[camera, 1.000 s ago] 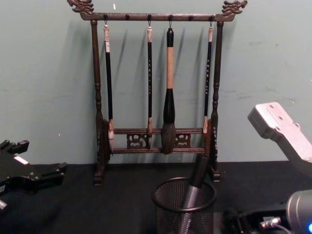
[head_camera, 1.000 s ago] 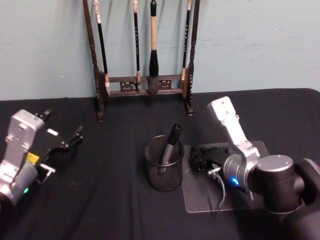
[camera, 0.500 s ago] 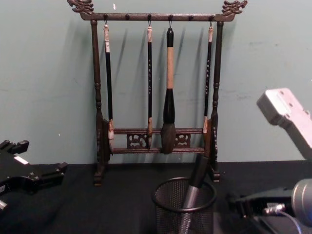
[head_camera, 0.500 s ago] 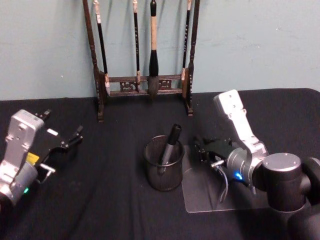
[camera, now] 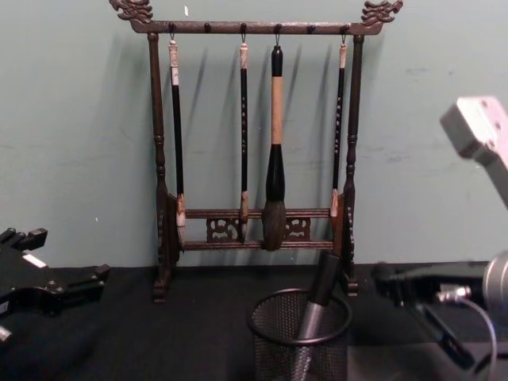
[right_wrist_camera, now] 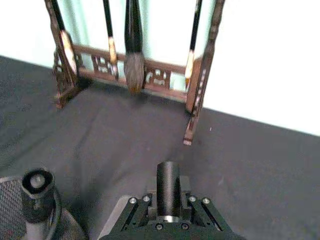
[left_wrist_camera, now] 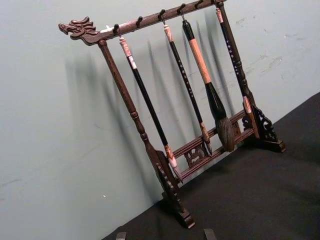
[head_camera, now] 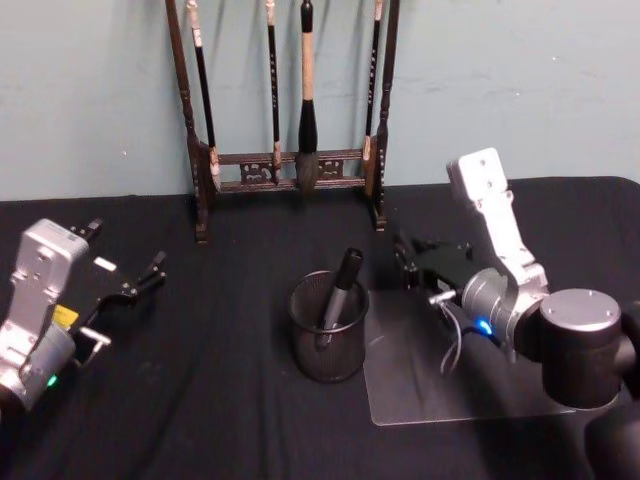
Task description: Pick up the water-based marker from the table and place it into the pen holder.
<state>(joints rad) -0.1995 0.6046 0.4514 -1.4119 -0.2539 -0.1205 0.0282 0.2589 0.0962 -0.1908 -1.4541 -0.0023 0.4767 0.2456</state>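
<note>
A marker (head_camera: 338, 288) stands tilted inside the pen holder (head_camera: 328, 350), a black mesh cup in the middle of the table (head_camera: 200, 410); its dark cap sticks out above the rim. The chest view shows the marker (camera: 317, 305) leaning to the right in the pen holder (camera: 274, 353). My right gripper (head_camera: 408, 265) hovers just right of the holder, a little above the cloth, closed on the water-based marker. My left gripper (head_camera: 130, 262) rests open at the far left, well away from the holder.
A tall dark wooden rack (head_camera: 290, 110) hung with several brushes stands against the wall behind the holder. A clear plastic sheet (head_camera: 440, 375) lies on the cloth to the right of the holder, under my right arm.
My right gripper has risen and drawn back to the right, away from the holder. The other marker stays in the holder. The left arm has not moved.
</note>
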